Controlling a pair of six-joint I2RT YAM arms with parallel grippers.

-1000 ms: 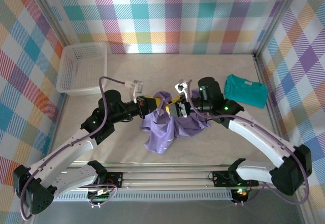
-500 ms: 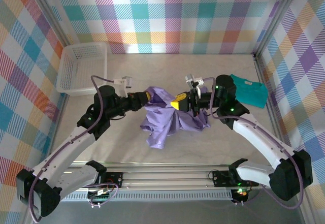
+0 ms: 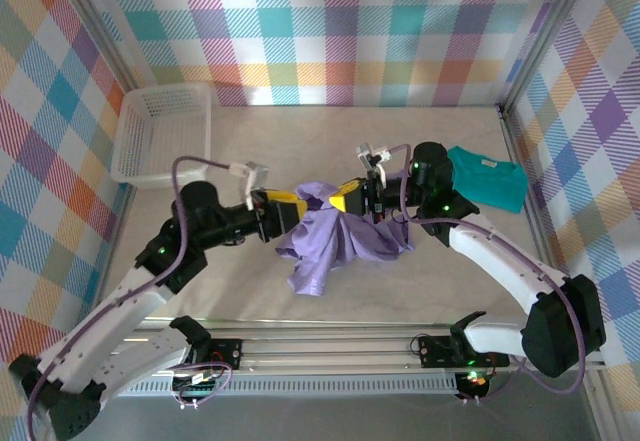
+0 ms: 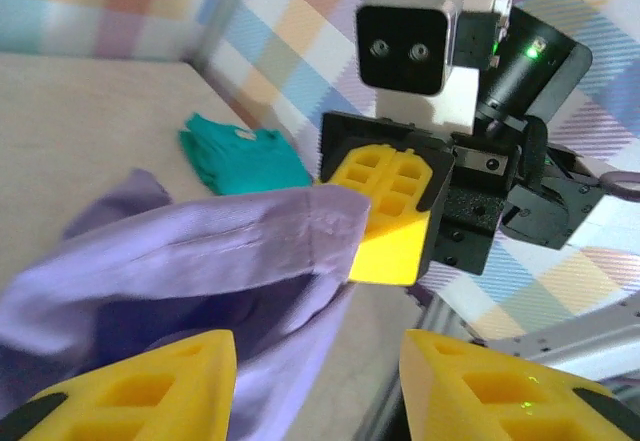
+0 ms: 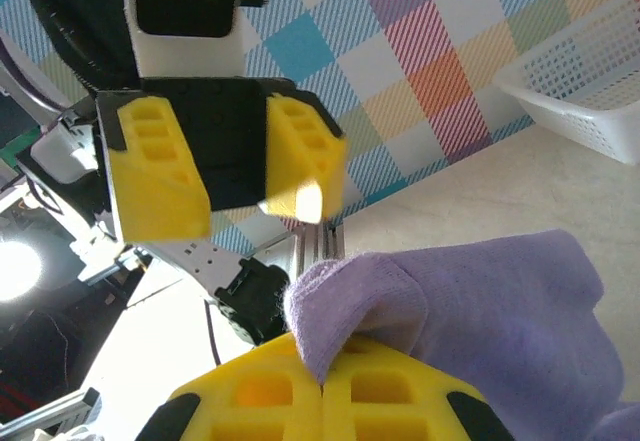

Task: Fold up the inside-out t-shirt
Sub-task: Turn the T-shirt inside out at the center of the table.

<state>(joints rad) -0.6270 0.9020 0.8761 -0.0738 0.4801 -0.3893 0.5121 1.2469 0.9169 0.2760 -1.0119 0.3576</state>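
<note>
Pale table (image 3: 420,291): arms closer again; right gripper (image 3: 335,200) pinches the inside-out t-shirt (image 3: 340,243), left gripper (image 3: 297,205) spread (regrasp likely); folding unstarted.

Closed in at the back and on both sides by walls (image 3: 340,31) of plaid in teal, orange, purple, yellow and white, joined at the corners by thin pale metal posts (image 3: 548,39). Floored by a pale beige tabletop (image 3: 300,131), faintly marbled and evenly lit, with a soft shade along the foot of the back wall. Edged along the near side by a silver slotted rail (image 3: 330,346), with a bright white lamp glare (image 5: 20,261) low at the left of the right wrist view.
</note>
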